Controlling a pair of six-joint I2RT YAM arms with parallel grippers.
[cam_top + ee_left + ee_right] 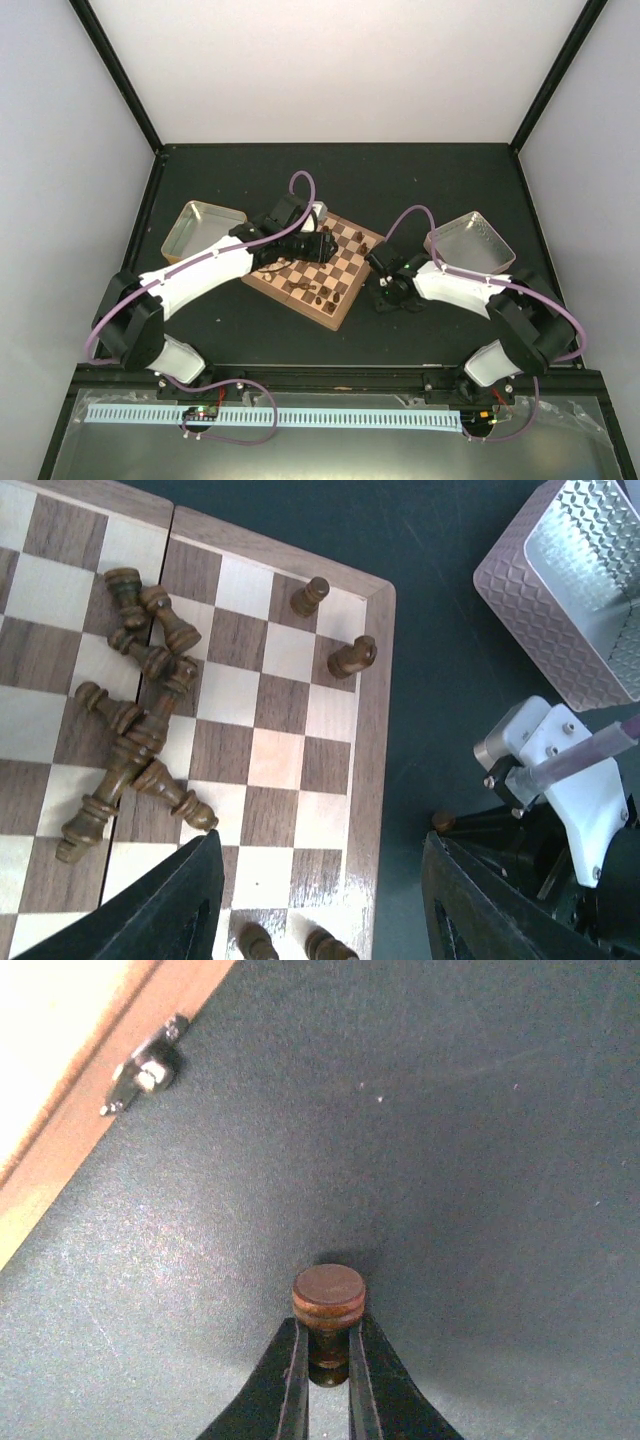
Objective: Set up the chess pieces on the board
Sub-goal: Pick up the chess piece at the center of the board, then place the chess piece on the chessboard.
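The board (345, 262) lies at an angle in the middle of the table. A heap of dark brown chess pieces (135, 735) lies toppled on its squares, and two dark pieces (352, 657) stand near its corner. My left gripper (320, 900) hovers open over the middle of the board with nothing between its fingers. My right gripper (328, 1360) is down on the dark table just right of the board, shut on the stem of one dark brown piece (328, 1300). That piece's round base faces the wrist camera. No pale pieces show.
A shallow metal tray (203, 228) sits left of the board and another (468, 243) to its right, behind my right arm. The board's wooden rim (60, 1160) with a small metal clasp (145, 1075) lies close to my right gripper.
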